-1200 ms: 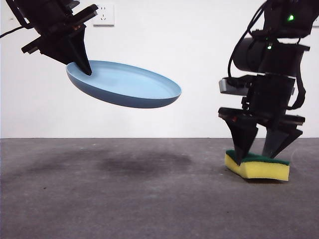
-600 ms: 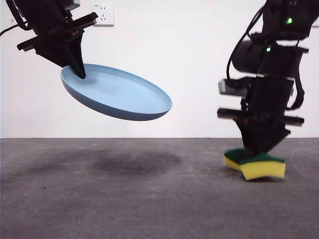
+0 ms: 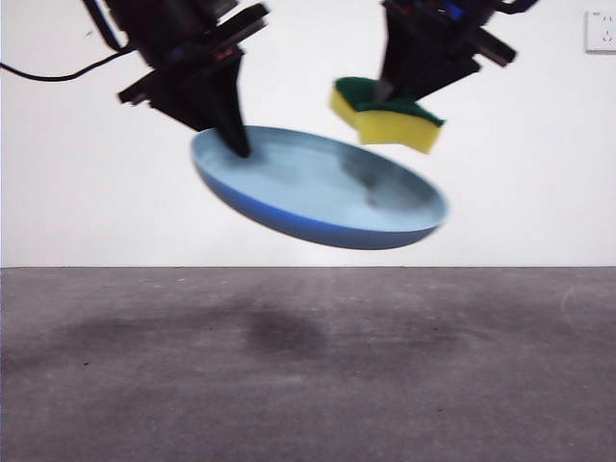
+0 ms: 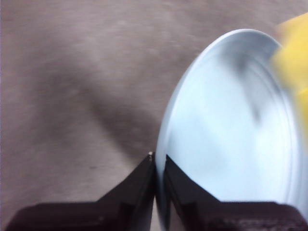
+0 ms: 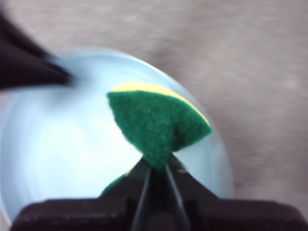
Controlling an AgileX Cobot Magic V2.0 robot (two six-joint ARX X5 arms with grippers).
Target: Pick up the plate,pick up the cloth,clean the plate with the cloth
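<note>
The grey tabletop [image 3: 308,385] lies well below the plate [image 3: 318,192], which hangs tilted in the air, its higher rim pinched between the closed jaws of the left tool [image 4: 159,166]. Just above the plate's lower, far side is the cloth [image 3: 385,114], green layer up, yellow foam below, not clearly touching the plate. The right tool [image 5: 156,175] is clamped on the cloth's middle.

Front view: both arms cut off by the top edge. Plate [image 3: 318,197] rim smeared by motion blur where it is farthest from the left gripper [image 3: 234,144].

Left wrist view: plate [image 4: 231,134] runs off the frame edge; cloth [image 4: 294,53] is only a blurred yellow patch at the plate's far rim.

Right wrist view: cloth [image 5: 156,125] hides part of the plate [image 5: 57,144]; right gripper [image 5: 156,168] base is cropped.
</note>
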